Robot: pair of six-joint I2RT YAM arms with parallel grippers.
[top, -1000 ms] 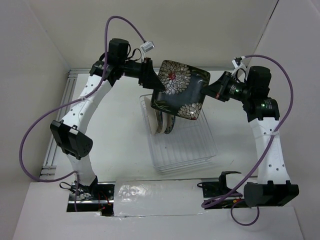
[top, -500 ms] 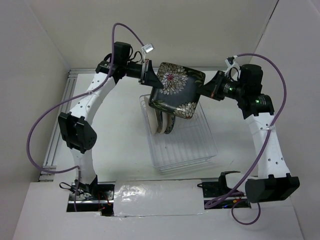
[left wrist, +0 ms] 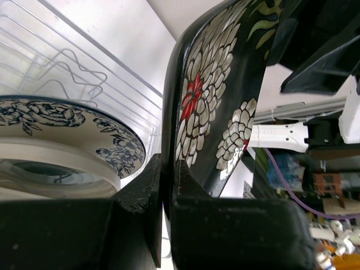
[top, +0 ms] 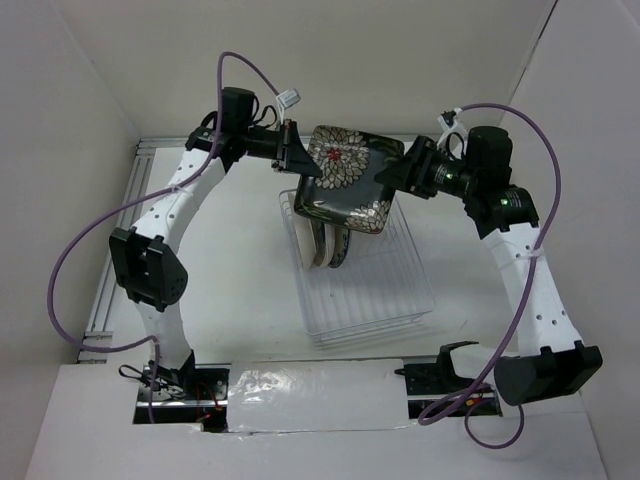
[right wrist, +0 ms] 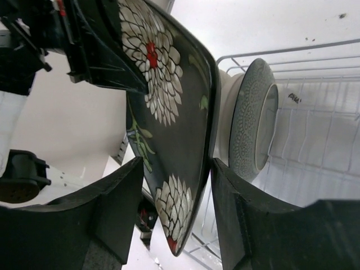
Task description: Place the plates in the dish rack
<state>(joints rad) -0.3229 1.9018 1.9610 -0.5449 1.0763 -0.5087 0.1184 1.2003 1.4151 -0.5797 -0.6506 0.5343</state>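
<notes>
In the upper middle of the frame, a dark flowered plate (top: 345, 180) hung tilted above the wire rack (top: 385, 290). The left end effector (top: 297, 165) met its left rim and the right end effector (top: 395, 175) its right rim. Other plates (top: 322, 245) stood on edge at the rack's upper-left end, and the rack sat on the white surface (top: 240, 270).

A dark floral squarish plate (top: 345, 180) tilts above the dish rack (top: 395, 292) holding upright plates (top: 322, 246).

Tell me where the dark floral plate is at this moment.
In the top view, the dark floral plate hangs at centre back, above the far end of the dish rack, held at its left edge by the left gripper.
</notes>
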